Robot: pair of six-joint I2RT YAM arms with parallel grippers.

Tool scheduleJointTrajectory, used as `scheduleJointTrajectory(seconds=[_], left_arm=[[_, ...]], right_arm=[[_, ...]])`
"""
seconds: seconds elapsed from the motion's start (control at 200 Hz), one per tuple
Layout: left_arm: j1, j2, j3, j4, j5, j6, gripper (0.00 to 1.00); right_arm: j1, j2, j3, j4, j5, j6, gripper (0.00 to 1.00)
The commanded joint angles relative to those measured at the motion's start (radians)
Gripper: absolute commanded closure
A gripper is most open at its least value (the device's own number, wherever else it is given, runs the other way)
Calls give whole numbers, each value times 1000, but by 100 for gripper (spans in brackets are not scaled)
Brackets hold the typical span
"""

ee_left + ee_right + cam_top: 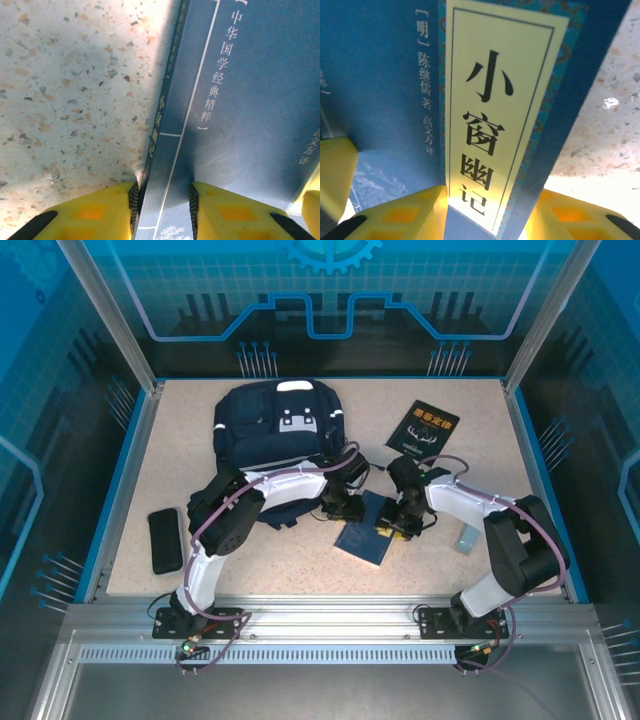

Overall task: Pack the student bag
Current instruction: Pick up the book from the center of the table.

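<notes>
at the near side of the table (180, 465), the robot's two hands meet over a blue book (362, 538) lying flat, one to each long edge. it looks like a setup for a shared lift of something too thin to pick up from one side. the left hand (162, 210) has its yellow fingers (85, 215) either side of the spine edge. the right hand (485, 212) straddles the opposite edge, with the cream title strip (500, 115) between its fingers. whether either hand bites yet cannot be told. a flat black case (164, 540) lies off to the left and a small grey piece (467, 538) to the right. beyond, the student bag (280, 425) lies at the back left of the table, awaiting its load, with a black book (421, 428) near it on the right. the table is pale and speckled; blue translucent panels (330, 310) in aluminium framing (110, 320) wall it in.
</notes>
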Motion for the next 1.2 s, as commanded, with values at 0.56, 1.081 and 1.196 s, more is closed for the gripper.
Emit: scheduleJointTrajectory(seconds=[0.56,1.081,1.196], left_arm=[[-24,49,8,-67,-28,36,69],[132,-255,-43,32,202,25,31],[205,-329,-90,76,263,0,22]], right_arm=[[-4,-47,66,-99,14,-1,83],[-40,-177,105,4,-118,-321,100],[-53,-216,134,34,-223,-402,100]])
